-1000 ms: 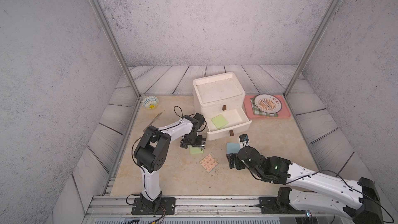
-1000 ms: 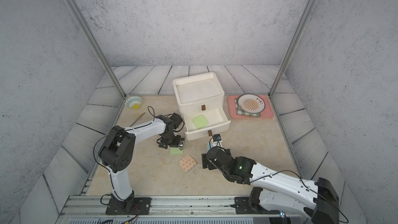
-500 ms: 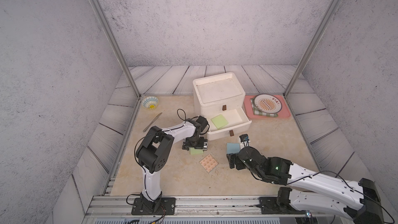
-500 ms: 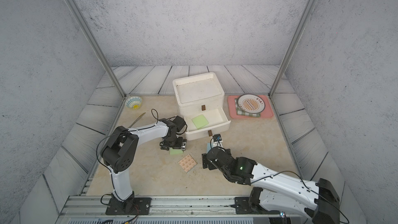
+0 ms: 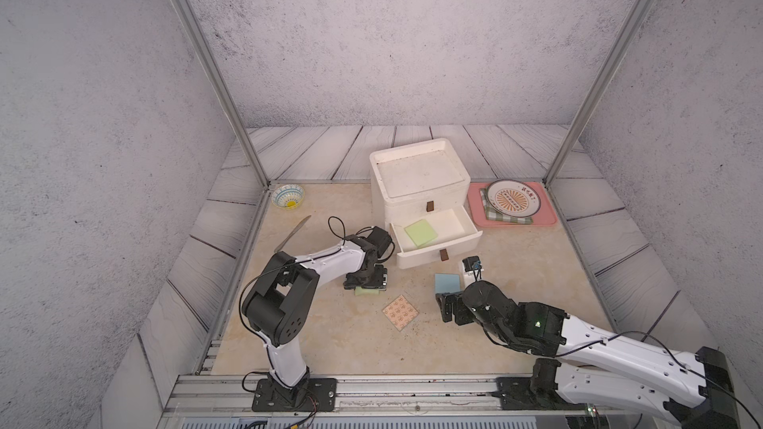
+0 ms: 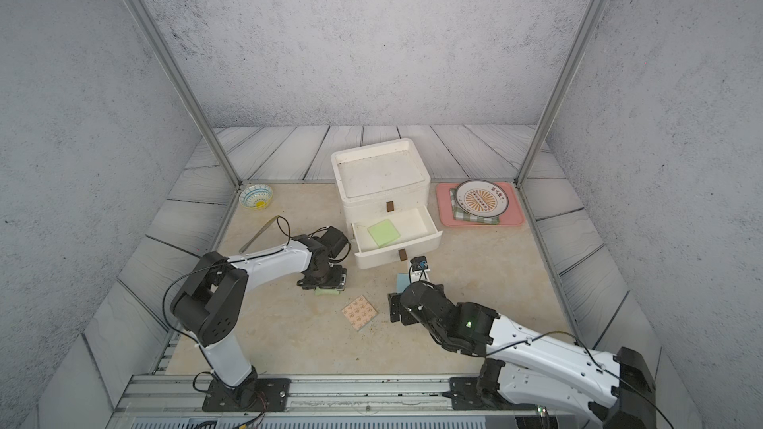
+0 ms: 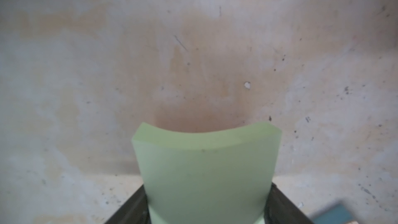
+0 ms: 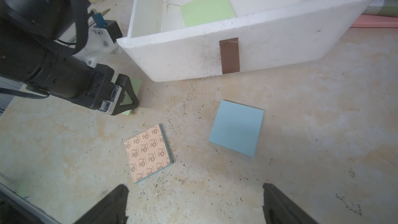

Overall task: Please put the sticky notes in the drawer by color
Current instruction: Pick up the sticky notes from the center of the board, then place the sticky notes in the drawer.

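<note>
The white drawer chest (image 5: 417, 175) (image 6: 377, 173) has one drawer (image 5: 437, 247) (image 8: 258, 46) pulled out, with a light green sticky pad (image 5: 420, 232) (image 6: 384, 233) (image 8: 207, 7) lying in it. Left of the chest, my left gripper (image 5: 366, 282) (image 6: 326, 280) (image 7: 206, 207) points down and is shut on a second light green pad (image 5: 365, 291) (image 7: 204, 169) on the table. That pad bows between the dark fingers. A peach printed pad (image 5: 399, 312) (image 8: 148, 152) and a light blue pad (image 5: 447, 283) (image 8: 237, 128) lie flat before the chest. My right gripper (image 5: 450, 307) (image 8: 193, 207) hangs open near them, holding nothing.
A pink tray (image 5: 545, 216) with a plate (image 5: 512, 199) on a checked cloth sits right of the chest. A small patterned bowl (image 5: 288, 196) and a thin metal blade (image 5: 292, 228) lie at the back left. Metal frame posts stand at the back corners.
My left gripper has stayed low over the green pad on the table and its jaws have narrowed onto it, bowing the pad. The right arm has not moved.
</note>
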Controlling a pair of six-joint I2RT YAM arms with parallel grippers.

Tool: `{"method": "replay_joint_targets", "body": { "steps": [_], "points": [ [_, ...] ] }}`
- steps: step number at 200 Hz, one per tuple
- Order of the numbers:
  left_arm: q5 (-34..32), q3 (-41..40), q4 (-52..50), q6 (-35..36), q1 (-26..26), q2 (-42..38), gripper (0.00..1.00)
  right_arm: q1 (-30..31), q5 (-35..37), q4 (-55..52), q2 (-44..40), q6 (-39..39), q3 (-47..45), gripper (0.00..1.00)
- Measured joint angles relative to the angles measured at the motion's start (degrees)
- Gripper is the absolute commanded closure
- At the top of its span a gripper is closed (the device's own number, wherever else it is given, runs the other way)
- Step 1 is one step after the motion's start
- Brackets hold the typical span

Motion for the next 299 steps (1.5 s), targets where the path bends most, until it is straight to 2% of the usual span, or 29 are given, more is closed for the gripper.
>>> {"method": "replay_joint_targets", "body": {
  "steps": [28, 52, 74, 101, 129, 160, 199, 228, 277, 299],
  "points": [
    [-0.22, 1.92, -2.78, 0.72, 0.13, -5.38, 0.20, 0.00, -1.16, 0.57, 0.94, -0.81, 0.02, 0.02],
    [0.68, 7.10, -6.23, 1.60, 0.15, -10.47, 0.21, 0.00, -1.70, 0.83, 2.47, -1.20, 0.04, 0.01],
    [1.92, 15.02, -9.53, 2.56, 0.02, -13.79, 0.21, 0.00, -1.77, 0.92, 2.49, -1.38, 0.09, 0.01],
    [1.95, 27.76, -13.22, 4.35, -1.31, -13.29, 0.21, -0.02, -1.75, 1.11, 2.47, -1.38, 0.11, 0.01],
    [1.38, 40.24, -14.64, 7.74, -4.87, -8.22, 0.21, -0.02, -1.73, 1.05, 1.90, -1.18, 0.09, 0.01],
    [1.73, 53.51, -15.39, 11.21, -7.89, 4.04, 0.20, -0.02, -0.83, -0.22, -2.38, -0.31, -0.87, 0.01],
    [1.90, 62.49, -16.92, 13.97, -10.16, 18.95, 0.20, -0.31, 1.99, -4.13, -11.32, 1.84, -3.52, 0.01],
    [2.05, 64.17, -18.12, 14.62, -11.15, 24.13, 0.19, -0.35, 3.93, -7.37, -15.82, 3.34, -4.74, 0.01],
    [1.88, 63.34, -17.40, 14.97, -11.43, 24.28, 0.15, -0.39, 4.98, -9.53, -17.11, 4.28, -5.79, 0.01],
    [1.70, 62.82, -17.31, 15.04, -11.43, 24.28, 0.09, -0.39, 4.98, -9.49, -16.52, 4.28, -5.79, 0.01]
  ]
}}
